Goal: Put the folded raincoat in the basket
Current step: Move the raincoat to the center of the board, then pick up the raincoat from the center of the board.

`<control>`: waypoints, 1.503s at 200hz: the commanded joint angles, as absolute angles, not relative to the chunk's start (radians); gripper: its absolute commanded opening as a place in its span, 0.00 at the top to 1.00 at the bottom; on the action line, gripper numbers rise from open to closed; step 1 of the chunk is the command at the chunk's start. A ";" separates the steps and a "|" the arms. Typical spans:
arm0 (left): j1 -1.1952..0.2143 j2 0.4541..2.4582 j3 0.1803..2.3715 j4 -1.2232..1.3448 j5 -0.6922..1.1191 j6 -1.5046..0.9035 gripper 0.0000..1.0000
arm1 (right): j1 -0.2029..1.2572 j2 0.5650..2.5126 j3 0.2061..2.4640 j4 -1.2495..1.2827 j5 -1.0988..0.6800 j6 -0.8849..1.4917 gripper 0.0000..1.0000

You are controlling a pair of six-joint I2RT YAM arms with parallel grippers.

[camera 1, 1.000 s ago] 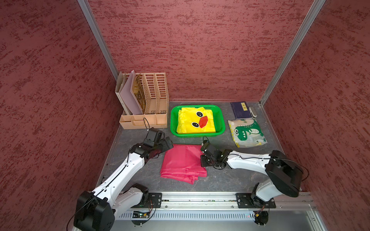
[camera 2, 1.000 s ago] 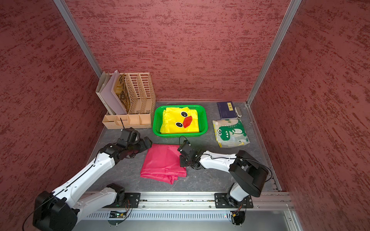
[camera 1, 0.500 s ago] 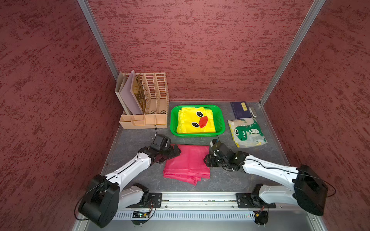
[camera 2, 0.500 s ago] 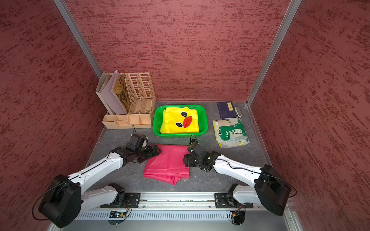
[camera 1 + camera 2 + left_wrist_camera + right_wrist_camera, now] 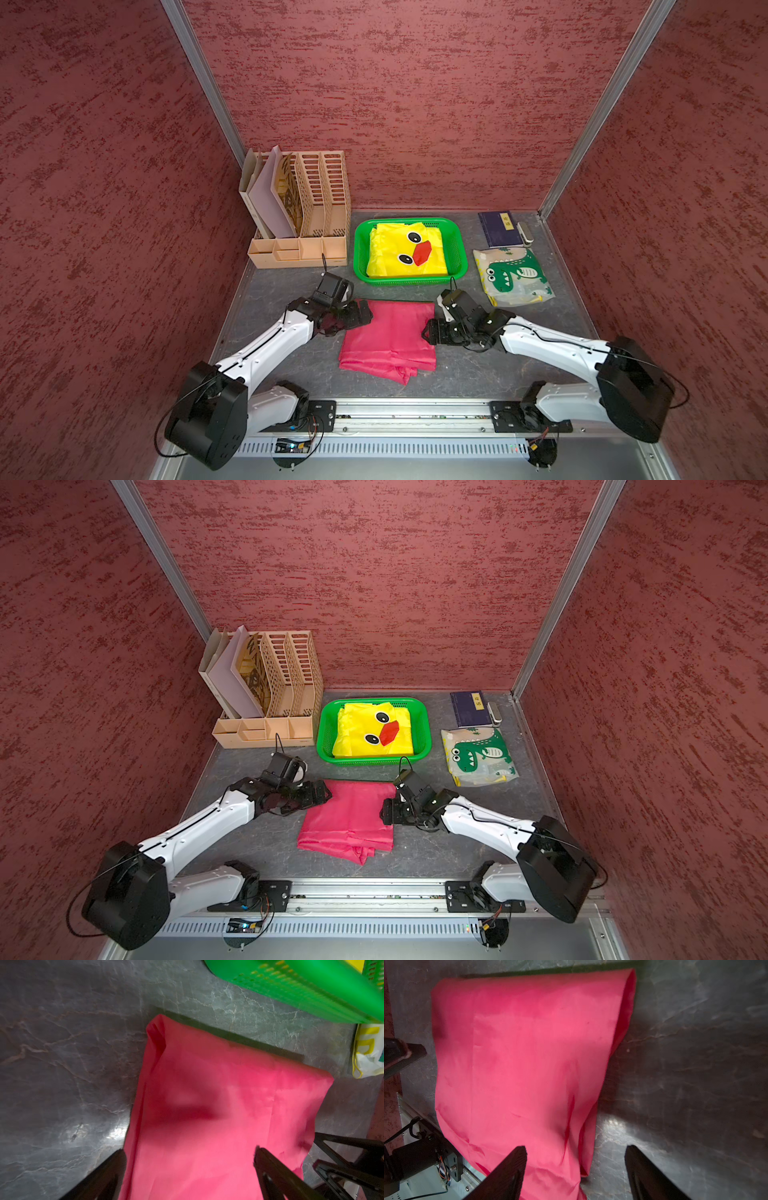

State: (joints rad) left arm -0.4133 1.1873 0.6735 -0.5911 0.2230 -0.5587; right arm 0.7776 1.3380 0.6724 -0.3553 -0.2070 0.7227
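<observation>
A pink folded raincoat (image 5: 390, 336) (image 5: 353, 816) lies flat on the grey table, just in front of the green basket (image 5: 361, 249) (image 5: 326, 729). My left gripper (image 5: 361, 313) (image 5: 322, 793) is open at the raincoat's left edge. In the left wrist view its gripper (image 5: 190, 1152) straddles that edge of the raincoat (image 5: 207, 1105), and the basket (image 5: 291, 987) shows beyond. My right gripper (image 5: 430, 330) (image 5: 386, 810) is open at the right edge. In the right wrist view its gripper (image 5: 576, 1149) has one finger over the raincoat (image 5: 519, 1053) and one over the table.
A yellow duck raincoat (image 5: 409, 251) fills the basket. A tan file organizer (image 5: 303, 208) stands at the back left. A dinosaur-print pouch (image 5: 513, 276) and a dark blue book (image 5: 500, 228) lie at the back right. The metal rail (image 5: 415, 409) runs along the front.
My right gripper has gone from shut to open at the raincoat's right edge. My left gripper has come down and right to the raincoat's left edge.
</observation>
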 commanded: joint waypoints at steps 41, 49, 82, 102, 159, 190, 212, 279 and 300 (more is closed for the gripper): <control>-0.414 1.243 0.681 -0.669 0.233 -0.512 0.01 | 0.772 1.415 0.628 -0.190 -0.284 0.777 0.18; -0.413 1.250 0.682 -0.673 0.220 -0.515 0.01 | 0.771 1.420 0.625 -0.182 -0.287 0.783 0.18; -0.421 1.287 0.659 -0.617 0.246 -0.512 0.06 | 0.774 1.447 0.612 -0.150 -0.289 0.799 0.18; -0.453 1.325 0.646 -0.570 0.274 -0.512 0.08 | 0.781 1.475 0.606 -0.127 -0.291 0.809 0.18; -0.538 1.430 0.645 -0.517 0.241 -0.539 0.13 | 0.800 1.545 0.589 -0.048 -0.282 0.835 0.24; -0.562 1.464 0.641 -0.461 0.249 -0.565 0.28 | 0.811 1.554 0.592 -0.043 -0.272 0.837 0.31; -0.579 1.477 0.651 -0.444 0.252 -0.578 0.43 | 0.813 1.536 0.590 -0.057 -0.261 0.837 0.38; -0.647 1.429 0.710 -0.456 0.230 -0.628 0.96 | 0.834 1.441 0.654 -0.206 -0.210 0.798 0.81; -0.669 1.404 0.732 -0.474 0.209 -0.645 1.00 | 0.838 1.399 0.676 -0.250 -0.194 0.790 0.89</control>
